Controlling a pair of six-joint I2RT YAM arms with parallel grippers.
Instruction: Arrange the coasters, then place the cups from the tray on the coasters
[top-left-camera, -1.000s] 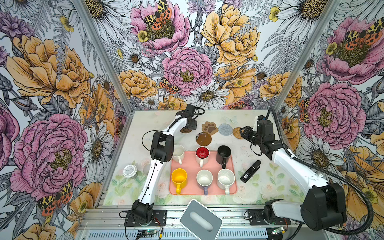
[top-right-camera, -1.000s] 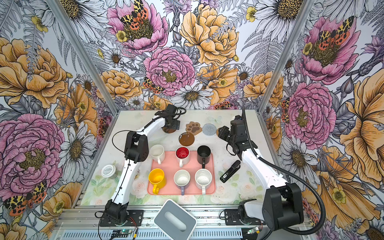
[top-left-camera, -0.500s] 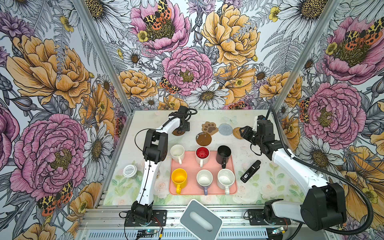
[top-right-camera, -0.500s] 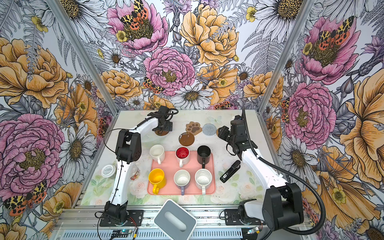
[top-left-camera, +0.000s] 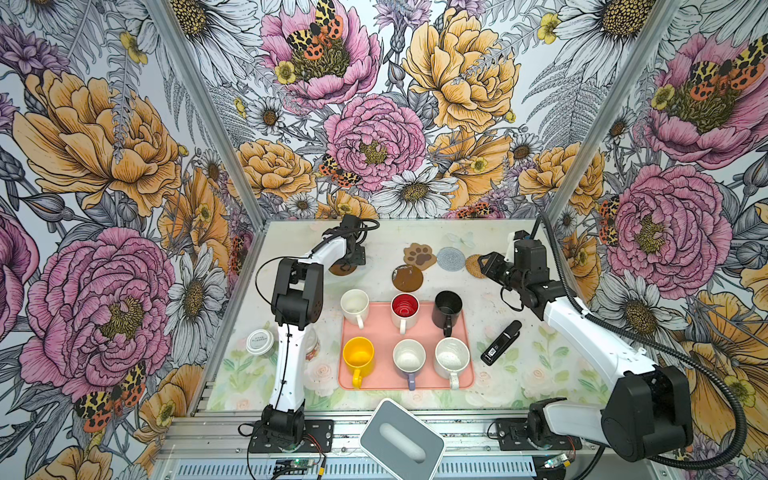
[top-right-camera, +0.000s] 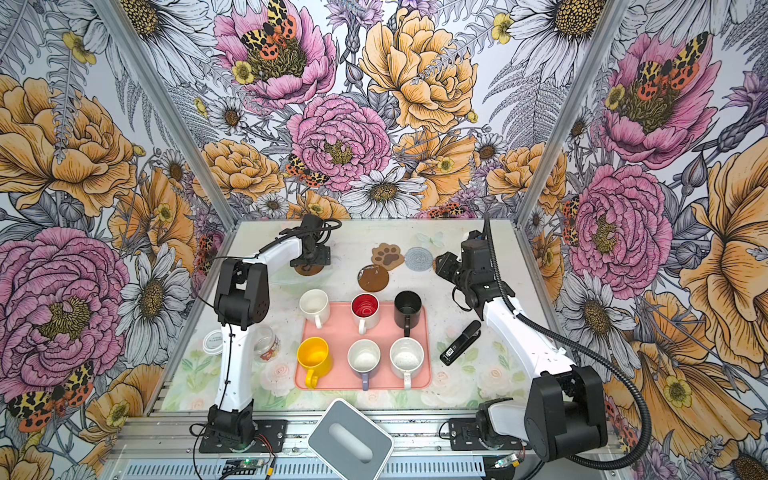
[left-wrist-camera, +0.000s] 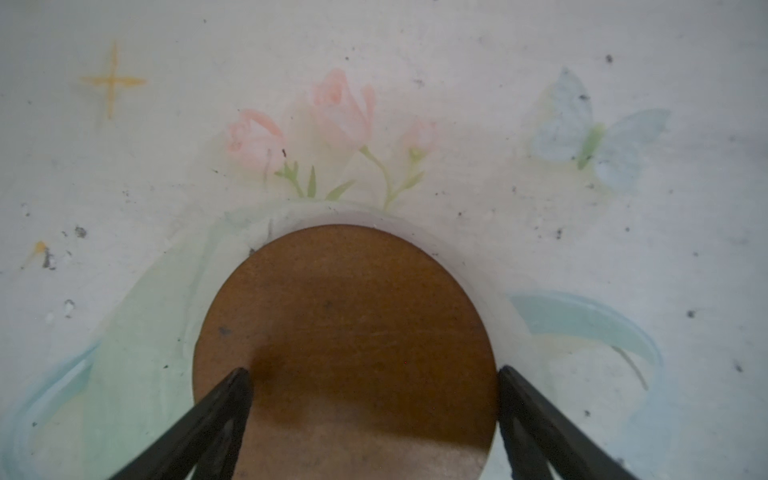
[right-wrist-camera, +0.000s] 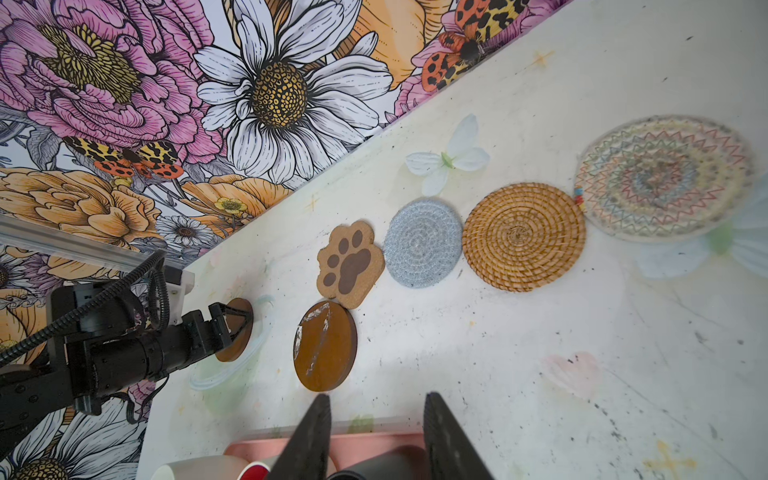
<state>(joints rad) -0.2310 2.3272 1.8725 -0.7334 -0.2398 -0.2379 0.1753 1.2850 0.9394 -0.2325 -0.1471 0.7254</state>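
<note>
My left gripper (top-left-camera: 353, 259) (left-wrist-camera: 372, 372) is open at the back left, fingertips astride a brown disc coaster (top-left-camera: 343, 269) (left-wrist-camera: 345, 324) lying flat. A second brown disc (top-left-camera: 407, 277), paw-print (top-left-camera: 420, 255), grey-blue (top-left-camera: 451, 258) and rattan (right-wrist-camera: 523, 237) coasters run rightwards, ending at a lacy round (right-wrist-camera: 665, 178). My right gripper (top-left-camera: 484, 266) (right-wrist-camera: 376, 415) hovers open and empty near the tray's back right corner. The pink tray (top-left-camera: 384, 336) carries red-inside (top-left-camera: 404, 305), black (top-left-camera: 448, 305), yellow (top-left-camera: 358, 353), lavender (top-left-camera: 409, 355) and speckled (top-left-camera: 452, 353) cups. A cream cup (top-left-camera: 354, 302) is at its back left corner.
A white-lidded jar (top-left-camera: 260, 341) stands front left, with a clear jar (top-left-camera: 311, 347) behind my left arm. A black stapler-like device (top-left-camera: 500, 343) lies right of the tray. A grey-white box with an oval slot (top-left-camera: 401, 438) sits at the front edge.
My left gripper has moved left along the back of the table, and the brown disc under it has moved with it. The right arm has stayed still.
</note>
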